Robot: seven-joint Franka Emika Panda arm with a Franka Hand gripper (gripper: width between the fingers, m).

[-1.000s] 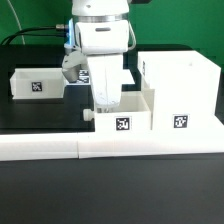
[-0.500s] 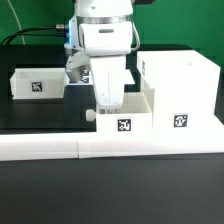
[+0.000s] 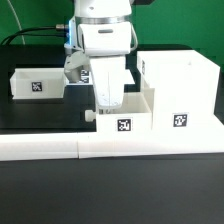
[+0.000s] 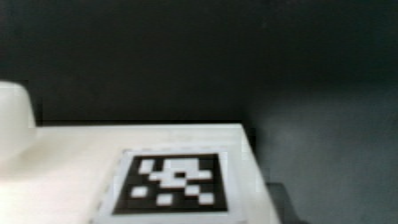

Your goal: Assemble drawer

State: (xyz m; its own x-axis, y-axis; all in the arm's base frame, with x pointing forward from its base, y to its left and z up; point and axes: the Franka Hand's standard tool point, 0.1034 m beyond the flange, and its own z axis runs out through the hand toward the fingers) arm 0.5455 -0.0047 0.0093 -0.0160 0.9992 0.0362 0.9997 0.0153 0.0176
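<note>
The drawer's large white casing (image 3: 185, 85) stands at the exterior view's right, tag on its front. A small open-top tray (image 3: 142, 121) with a tag sits against the casing's left side, a small knob at its left end. My gripper (image 3: 108, 103) reaches straight down into this tray and appears shut on its rear wall. A second small tray (image 3: 20, 84) with a tag lies far off at the left. The wrist view shows a blurred tag (image 4: 178, 182) on a white surface; my fingers do not show there.
Long low white bars (image 3: 60, 148) run across the front of the black table, just before the tray and casing. Black cables (image 3: 30, 38) lie at the back left. A white rounded shape (image 4: 15, 110) shows at the wrist view's edge.
One second ago the gripper and the small tray stood slightly further left; both have shifted a little toward the casing. Nothing has moved in the last half second.
</note>
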